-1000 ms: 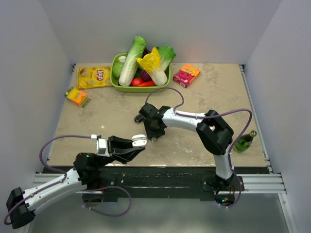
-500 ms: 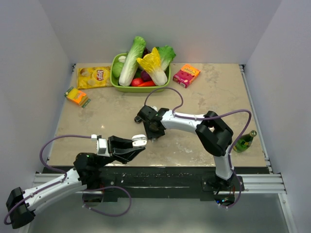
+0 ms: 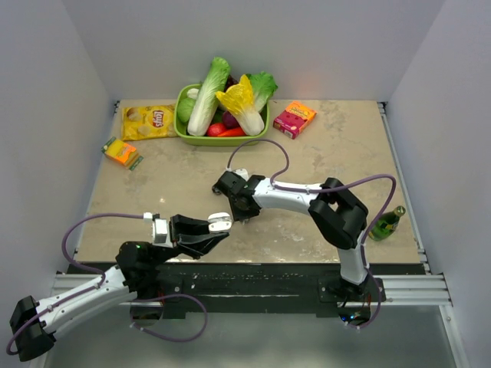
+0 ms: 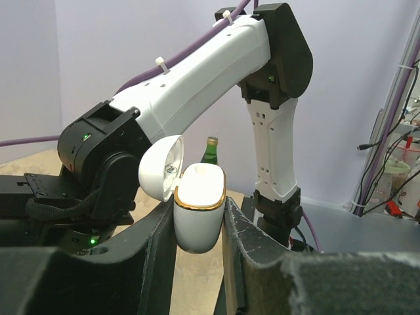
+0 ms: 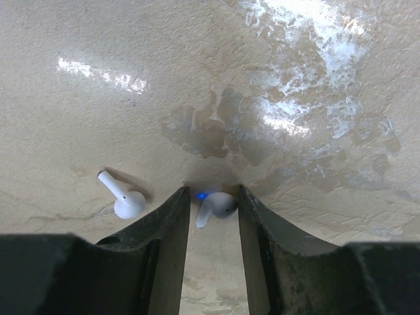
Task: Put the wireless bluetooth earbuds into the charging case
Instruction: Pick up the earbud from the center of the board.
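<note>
My left gripper [image 3: 219, 225] is shut on the white charging case [image 4: 197, 220] and holds it above the table's near edge. The case has a gold rim, and its lid [image 4: 159, 172] is hinged open to the left. My right gripper [image 5: 213, 195] points down at the table near the middle [image 3: 242, 216]. It is open, with its fingers on either side of a white earbud [image 5: 221, 205] that shows a blue light. A second white earbud [image 5: 126, 202] lies on the table just left of the left finger. I cannot see either earbud in the top view.
A green basket [image 3: 182, 132] of vegetables stands at the back. A yellow chip bag [image 3: 148, 121] and an orange packet [image 3: 121, 152] lie at the back left. A pink box [image 3: 294, 119] lies at the back right. A green bottle [image 3: 387, 222] stands at the right edge.
My right gripper has turned slightly over the earbuds. The left arm with the case has not moved.
</note>
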Robot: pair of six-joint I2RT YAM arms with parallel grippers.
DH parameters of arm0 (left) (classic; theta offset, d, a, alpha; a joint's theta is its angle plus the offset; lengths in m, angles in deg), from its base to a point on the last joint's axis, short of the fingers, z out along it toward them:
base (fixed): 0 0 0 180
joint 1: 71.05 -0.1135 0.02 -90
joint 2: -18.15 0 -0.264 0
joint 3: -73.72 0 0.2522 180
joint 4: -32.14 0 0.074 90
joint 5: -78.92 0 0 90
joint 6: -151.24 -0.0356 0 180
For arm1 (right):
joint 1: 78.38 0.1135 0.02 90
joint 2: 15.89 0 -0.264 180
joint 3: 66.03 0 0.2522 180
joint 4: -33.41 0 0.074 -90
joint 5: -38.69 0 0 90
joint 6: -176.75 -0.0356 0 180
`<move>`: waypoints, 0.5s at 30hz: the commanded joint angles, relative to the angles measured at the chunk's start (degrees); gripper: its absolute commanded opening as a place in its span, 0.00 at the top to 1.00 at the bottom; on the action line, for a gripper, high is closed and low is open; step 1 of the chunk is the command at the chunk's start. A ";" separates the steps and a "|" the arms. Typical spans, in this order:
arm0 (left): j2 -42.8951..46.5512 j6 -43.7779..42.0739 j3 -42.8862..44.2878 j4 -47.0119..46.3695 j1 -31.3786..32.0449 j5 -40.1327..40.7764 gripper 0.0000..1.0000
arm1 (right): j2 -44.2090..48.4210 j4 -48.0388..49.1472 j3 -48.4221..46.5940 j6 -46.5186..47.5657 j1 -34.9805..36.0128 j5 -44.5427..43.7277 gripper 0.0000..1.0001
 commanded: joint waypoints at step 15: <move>0.70 1.42 -10.26 -2.04 0.52 -0.77 1.00 | 0.00 0.35 7.93 -5.31 1.07 0.09 0.51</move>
